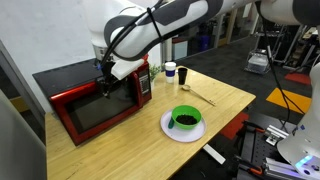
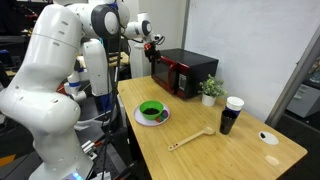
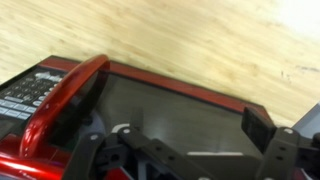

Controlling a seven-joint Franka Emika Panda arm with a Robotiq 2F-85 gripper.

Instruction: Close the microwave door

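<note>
The red microwave point(image 1: 95, 100) stands at the end of the wooden table and shows in both exterior views point(image 2: 185, 72). Its dark glass door point(image 3: 170, 110) looks flush with the body. The red door handle point(image 3: 65, 100) and the keypad point(image 3: 25, 90) lie at the left of the wrist view. My gripper point(image 1: 105, 72) hovers at the upper front edge of the microwave, close to the door, as an exterior view also shows point(image 2: 155, 45). In the wrist view its fingers point(image 3: 175, 135) are spread apart in front of the glass, holding nothing.
A white plate point(image 1: 166, 128) with a green bowl point(image 1: 186, 117) sits mid-table. A wooden spoon point(image 1: 200, 96), a dark cup point(image 1: 184, 76), a white cup point(image 1: 171, 68) and a small plant point(image 1: 145, 78) stand beside the microwave. Table edges are near.
</note>
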